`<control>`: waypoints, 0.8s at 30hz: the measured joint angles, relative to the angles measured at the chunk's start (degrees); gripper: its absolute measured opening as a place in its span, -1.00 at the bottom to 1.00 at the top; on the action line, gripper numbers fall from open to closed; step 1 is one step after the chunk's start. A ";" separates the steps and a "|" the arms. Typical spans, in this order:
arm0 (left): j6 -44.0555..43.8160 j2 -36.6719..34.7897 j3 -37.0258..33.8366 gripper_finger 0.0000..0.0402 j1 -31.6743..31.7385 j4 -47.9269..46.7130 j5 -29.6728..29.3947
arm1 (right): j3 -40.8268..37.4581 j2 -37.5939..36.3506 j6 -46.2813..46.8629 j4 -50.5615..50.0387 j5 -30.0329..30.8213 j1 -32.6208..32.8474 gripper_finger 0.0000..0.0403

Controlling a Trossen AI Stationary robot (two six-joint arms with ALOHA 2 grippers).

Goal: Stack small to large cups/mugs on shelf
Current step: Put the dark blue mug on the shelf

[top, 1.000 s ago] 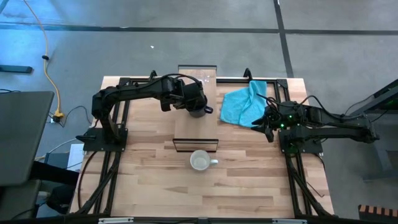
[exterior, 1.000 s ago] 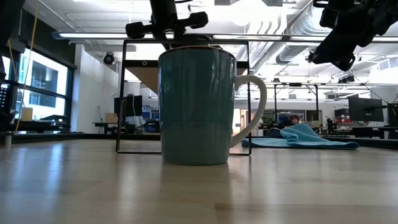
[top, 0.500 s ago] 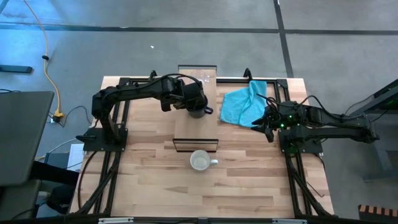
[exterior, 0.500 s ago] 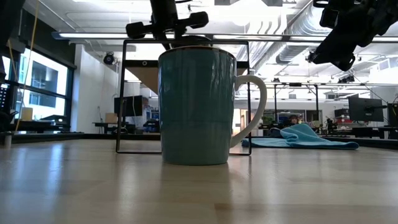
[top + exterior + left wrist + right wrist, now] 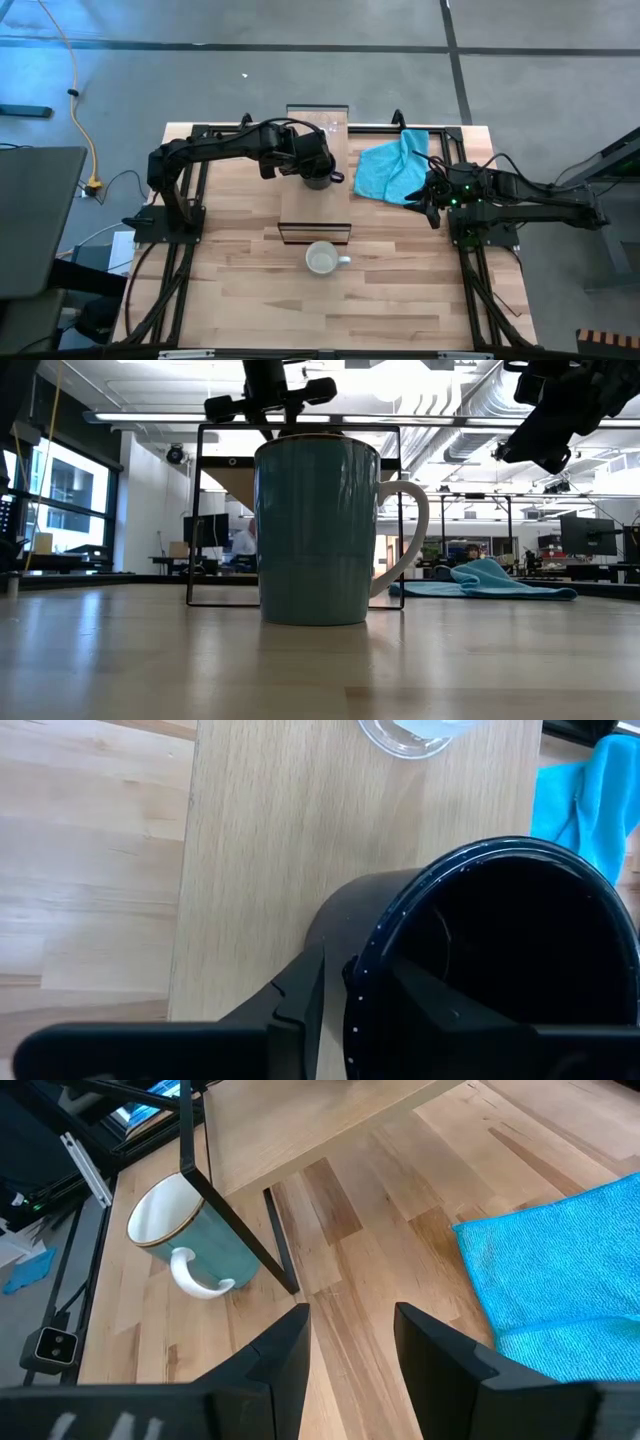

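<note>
The shelf (image 5: 316, 170) is a long, narrow board of pale, fine-grained wood on a thin dark frame, and everything here sits around it. On its top stands the black mug (image 5: 500, 950), round and glossy with a speckled rim. Beyond it, toward the shelf's far end, is the small glass cup (image 5: 415, 734), clear and circular. The white mug (image 5: 322, 260) stands on the table just off the shelf's near end; it has a curved handle, a pale inside and a bluish outer wall. A soft, crumpled turquoise cloth (image 5: 392, 166) lies beside the shelf.

The left arm reaches across over the shelf, its left gripper (image 5: 350, 995) straddling the black mug's rim, one finger (image 5: 290, 1010) outside the wall and one inside, slightly parted. The right gripper (image 5: 350, 1345) waits beyond the cloth, fingers partly open and holding nothing.
</note>
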 joint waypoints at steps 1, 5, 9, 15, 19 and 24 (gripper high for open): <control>0.00 0.00 0.00 -0.65 -0.01 0.00 0.00 | 0.00 0.02 0.00 -0.02 0.00 0.00 -0.32; 0.00 0.00 0.00 -0.65 -0.02 -0.02 0.00 | 0.00 0.00 -0.08 -0.01 0.00 0.00 -0.32; -0.15 0.00 0.00 -0.66 -0.02 -0.04 0.00 | 0.00 0.01 0.00 -0.02 0.00 0.01 -0.32; -1.32 0.00 0.00 -0.66 0.00 -0.16 -0.85 | 0.00 0.01 0.04 -0.02 0.00 0.01 -0.32; -2.20 0.00 0.00 -0.66 -0.01 -0.21 -1.40 | 0.00 0.01 0.14 -0.02 -0.01 0.01 -0.32; -3.82 0.00 0.00 -0.66 -0.02 -0.68 -1.97 | 0.00 0.00 0.24 -0.02 -0.02 0.02 -0.32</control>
